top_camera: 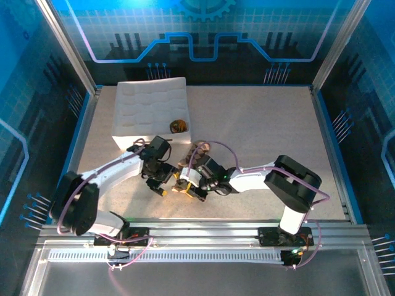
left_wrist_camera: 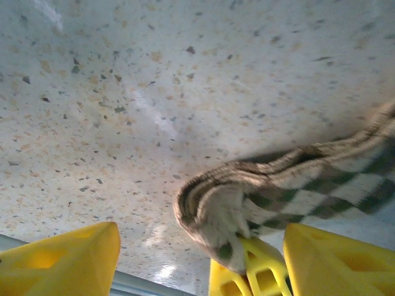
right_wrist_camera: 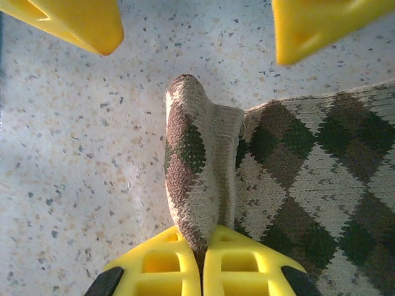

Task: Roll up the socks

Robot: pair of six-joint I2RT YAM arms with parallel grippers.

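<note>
In front of the tray (top_camera: 148,105), a fold of the argyle sock (right_wrist_camera: 296,185) is pinched by the right gripper (right_wrist_camera: 202,240), the left gripper (right_wrist_camera: 196,46) is held with jaws spread facing that fold, and a rolled sock (top_camera: 179,126) is noted in the tray's near right corner.

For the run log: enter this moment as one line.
Roll socks | right pincer shut on raised edge of argyle sock | left pincer open, flanking that edge | rest of sock flat on table
</note>
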